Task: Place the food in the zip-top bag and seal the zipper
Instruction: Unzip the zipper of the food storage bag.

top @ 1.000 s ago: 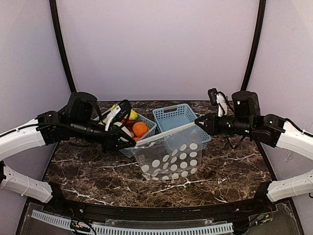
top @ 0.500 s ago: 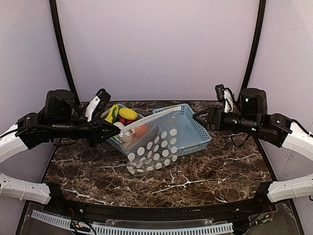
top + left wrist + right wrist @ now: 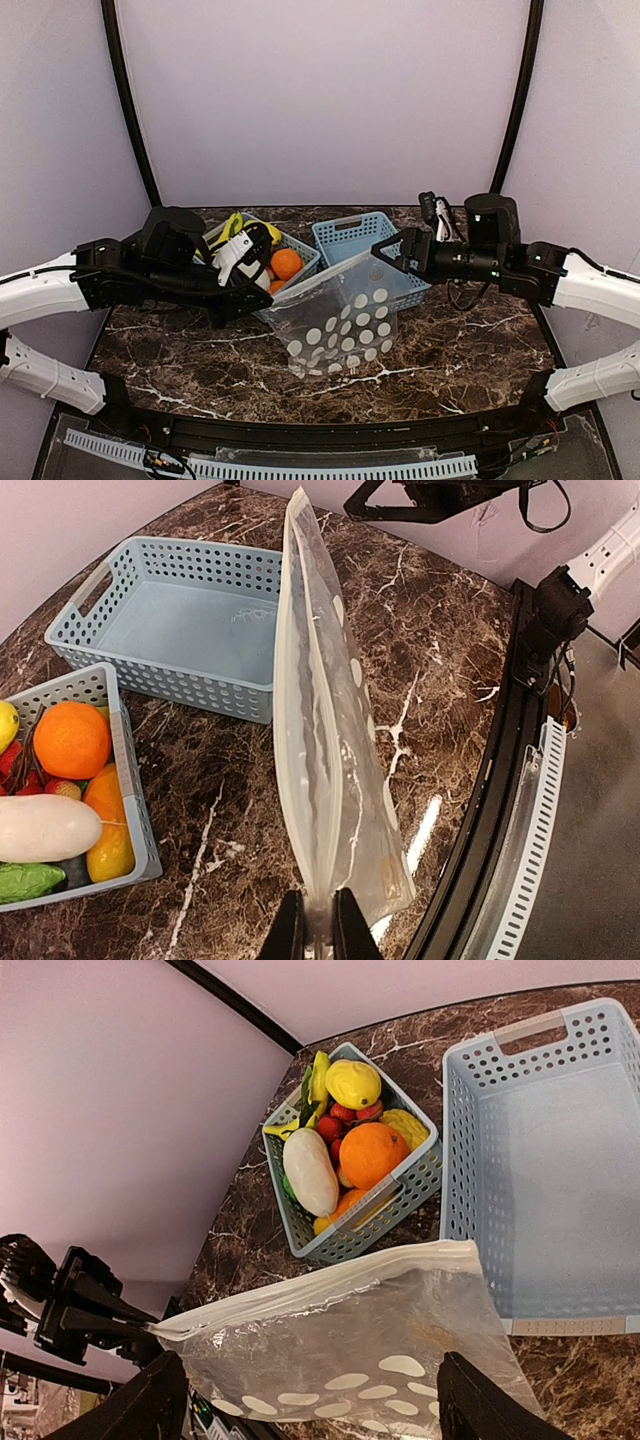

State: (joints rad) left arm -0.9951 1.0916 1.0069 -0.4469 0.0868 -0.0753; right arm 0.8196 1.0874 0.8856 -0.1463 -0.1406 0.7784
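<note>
Dark marble surface (image 3: 470, 350) is closed by lilac walls at the back and both sides, and by a black rail along the near edge. Bare marble stays free in front of the zip-top bag (image 3: 340, 320) and toward the right side.

The left end effector (image 3: 318, 930) is closed tightly on one top corner of the bag. From there the zipper (image 3: 330, 272) edge rises in a line toward the right end effector (image 3: 388, 252), and the bag's bottom hangs down to the surface. The right end effector has its fingers spread wide at the other top corner and pinches nothing.

Behind the bag stand two light-blue baskets. The empty basket (image 3: 350, 235) is just beside the bag, and the left basket (image 3: 300, 262) contains the food (image 3: 370, 1150).

One second before, the right end effector gripped its corner and the bag was stretched between both arms. It then released, and the bag swung left over the food basket. Now the left arm has brought the bag back to the middle, and the right arm has come near again.
</note>
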